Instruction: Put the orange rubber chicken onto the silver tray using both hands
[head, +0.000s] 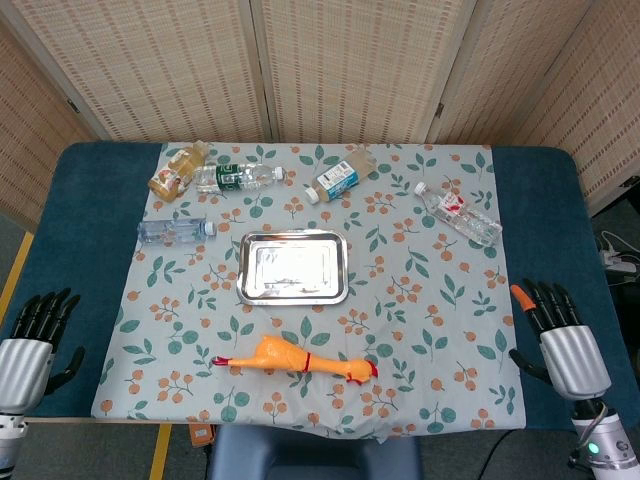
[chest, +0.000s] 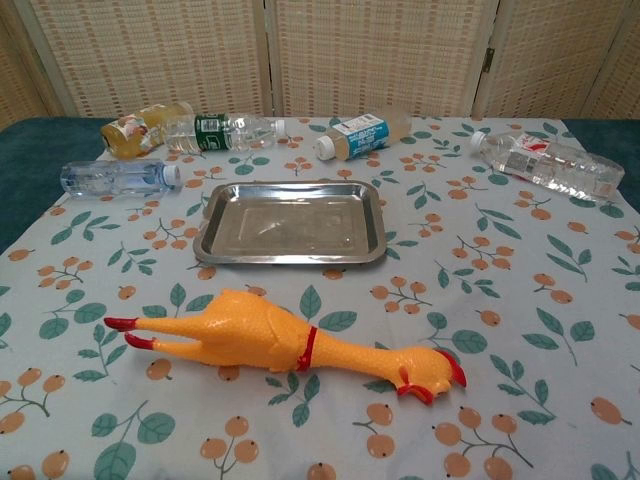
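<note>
Two hands idle, fingers spread, holding nothing: left hand (head: 32, 345), right hand (head: 560, 335).
Best cradled at both ends: orange rubber chicken (chest: 285, 342), lifted level onto rectangular silver metal tray (chest: 212, 225).

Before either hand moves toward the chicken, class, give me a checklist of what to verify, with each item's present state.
1. Rubber chicken lies free on the tablecloth, nothing on it: ok.
2. Silver tray holds nothing: ok.
3. Left hand holds nothing, fingers apart: ok.
4. Right hand holds nothing, fingers apart: ok.
5. Stretch between chicken and tray has no bottle in it: ok.
6. Both hands can reach the chicken's ends: cannot tell.
</note>
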